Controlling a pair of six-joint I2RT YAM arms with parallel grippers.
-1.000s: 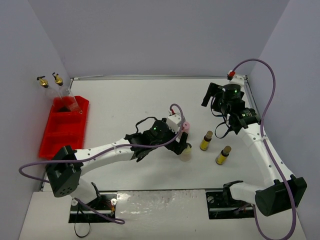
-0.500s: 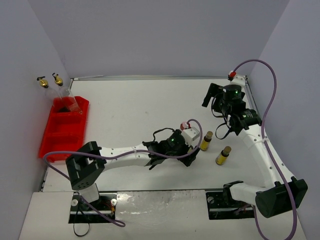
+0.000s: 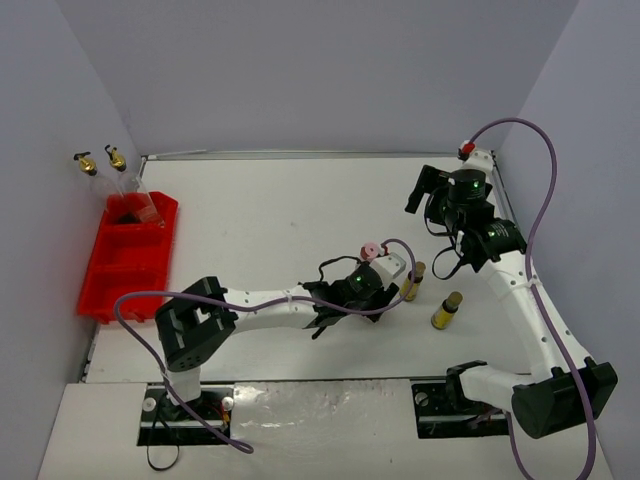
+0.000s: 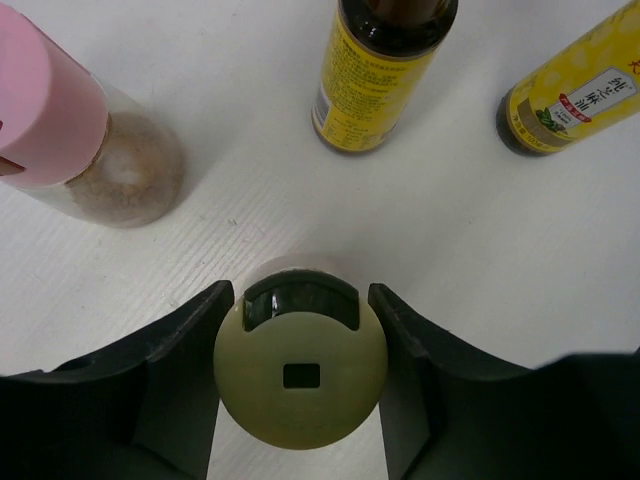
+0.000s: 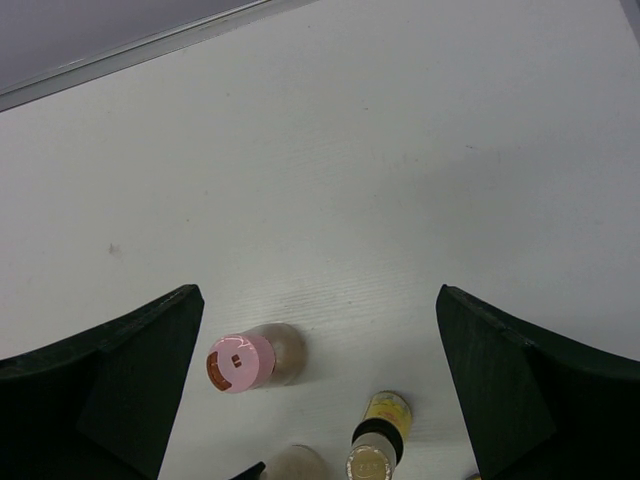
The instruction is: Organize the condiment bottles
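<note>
My left gripper [image 4: 300, 300] is shut on the cap of the squat yellow-capped bottle [image 4: 300, 380], which stands on the white table; in the top view the gripper [image 3: 385, 290] hides that bottle. The pink-capped bottle [image 4: 60, 120] [image 3: 370, 250] stands just to the far left of it. Two slim yellow brown-capped bottles [image 3: 412, 282] [image 3: 446, 310] stand to the right. Two tall clear bottles with gold spouts [image 3: 128, 190] lean in the far compartment of the red tray [image 3: 125, 275]. My right gripper [image 5: 318, 300] [image 3: 428, 192] hangs open above the table, empty.
The red tray sits against the left wall, with its near compartments bare. Purple cables loop off both arms. Walls close in the table on the left, back and right. A metal rail [image 3: 300, 154] runs along the back edge.
My left arm has stretched further right, and its jaws have narrowed onto the yellow cap. The pink cap now shows beside the wrist. The right arm has not moved.
</note>
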